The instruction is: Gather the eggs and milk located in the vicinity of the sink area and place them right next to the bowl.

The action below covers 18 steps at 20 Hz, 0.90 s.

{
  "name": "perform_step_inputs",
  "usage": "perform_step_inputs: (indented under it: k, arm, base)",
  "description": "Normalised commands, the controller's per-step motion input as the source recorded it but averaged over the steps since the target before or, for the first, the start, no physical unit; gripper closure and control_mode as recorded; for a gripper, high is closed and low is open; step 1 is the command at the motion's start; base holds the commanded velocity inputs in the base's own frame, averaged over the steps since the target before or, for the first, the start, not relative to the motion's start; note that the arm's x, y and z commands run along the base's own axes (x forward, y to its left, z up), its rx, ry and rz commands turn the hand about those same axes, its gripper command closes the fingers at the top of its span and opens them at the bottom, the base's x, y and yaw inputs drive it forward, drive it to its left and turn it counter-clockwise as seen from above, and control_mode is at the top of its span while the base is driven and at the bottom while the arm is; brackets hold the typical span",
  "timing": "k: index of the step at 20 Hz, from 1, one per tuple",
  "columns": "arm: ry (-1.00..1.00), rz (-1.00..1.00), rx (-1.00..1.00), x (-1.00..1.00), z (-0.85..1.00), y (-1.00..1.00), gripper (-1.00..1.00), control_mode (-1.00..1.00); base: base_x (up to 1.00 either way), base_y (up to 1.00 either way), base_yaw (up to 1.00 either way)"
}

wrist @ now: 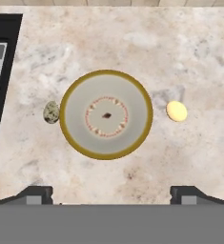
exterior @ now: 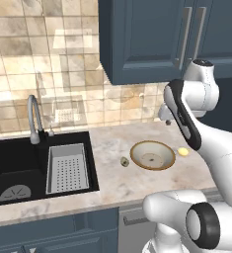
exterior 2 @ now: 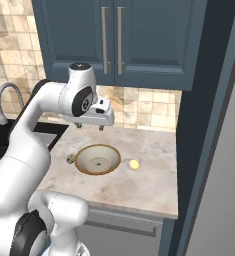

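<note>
Jaws spread wide and empty, tips far apart at the bottom of the hand view, gripper [wrist: 111, 193] poised high over the bowl [wrist: 106, 114] and looking straight down. Bowl near the middle of the marble tabletop [exterior: 112, 185], between the sink [exterior: 19, 165] and the counter's right end. Speckled egg [wrist: 51, 112] touching or nearly touching the bowl's rim on the sink side; pale yellow egg [wrist: 177, 111] just beside the bowl on the far side, with a small gap. Judged from this layout: both eggs apparently already placed next to the bowl, that part done or nearly so. No milk carton to be made out on the tabletop, in the black basins or in the grey strainer basket [exterior: 66, 168], so the milk seems the remaining item, its whereabouts not settled from here. Nothing legible anywhere: no brand, label or writing on bowl, eggs, blue cabinets [exterior 2: 114, 35] or faucet [exterior: 33, 118].
</note>
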Motion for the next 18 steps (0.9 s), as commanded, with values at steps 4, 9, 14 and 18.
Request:
perform_step_inputs:
  k: [4, 9, 14, 18]
  arm:
    - [0.00, 0.00, 0.00, 0.00, -0.17, -0.39, -1.00, -1.00]
    - [0.00, 0.00, -0.01, 0.05, -0.21, -0.34, -1.00, -1.00]
    - [0.00, 0.00, -0.09, 0.26, -0.24, -0.32, -1.00, -1.00]
    - [0.00, 0.00, -0.10, 0.25, -0.24, -0.18, -1.00, -1.00]
  base:
    - [0.00, 0.00, 0.00]
    - [0.00, 0.00, 0.00]
    - [0.00, 0.00, 0.00]
    - [0.00, 0.00, 0.00]
